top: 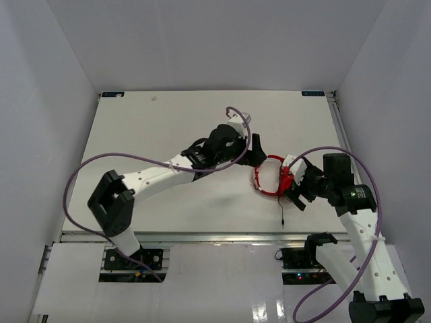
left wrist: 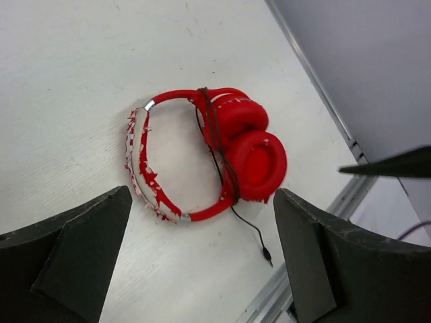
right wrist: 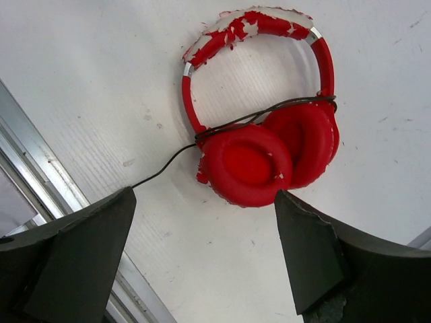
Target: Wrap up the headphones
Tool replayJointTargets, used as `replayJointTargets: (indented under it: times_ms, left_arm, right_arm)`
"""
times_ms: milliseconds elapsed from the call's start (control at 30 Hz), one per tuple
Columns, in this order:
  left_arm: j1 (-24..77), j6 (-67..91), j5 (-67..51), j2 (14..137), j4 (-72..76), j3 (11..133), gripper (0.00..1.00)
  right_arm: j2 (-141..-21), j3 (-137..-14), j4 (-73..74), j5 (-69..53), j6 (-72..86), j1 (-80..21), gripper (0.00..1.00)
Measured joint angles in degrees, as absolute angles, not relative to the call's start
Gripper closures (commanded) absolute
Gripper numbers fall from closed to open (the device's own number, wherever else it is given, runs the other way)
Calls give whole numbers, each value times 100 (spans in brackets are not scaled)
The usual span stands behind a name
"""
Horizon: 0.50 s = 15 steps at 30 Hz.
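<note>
Jaws: both wide, nothing held.
Cable (left wrist: 214, 128): seemingly wound round headphones (left wrist: 252, 161); tail loose.
Retreat: best made upward, tail unsnagged.

The headphones (top: 284, 180) lie on the table (top: 168, 128) between the left gripper (top: 256, 149) and the right gripper (top: 297, 188).
</note>
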<state>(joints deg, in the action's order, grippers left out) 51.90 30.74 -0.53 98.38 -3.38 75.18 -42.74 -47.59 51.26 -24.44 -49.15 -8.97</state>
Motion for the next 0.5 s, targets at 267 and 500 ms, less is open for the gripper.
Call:
replayJointTargets:
  times_ms: [267,500]
  left_arm:
    - [5192,2376,-235,6740,-379,5740,2]
    - [5190,2327,-161,4011,-716,4162,2]
  right_arm:
    - [-3977,-5064,4884,-2052,-3760,-827,10]
    - [-3458,-5018,3480,-800,-2105,-819,10]
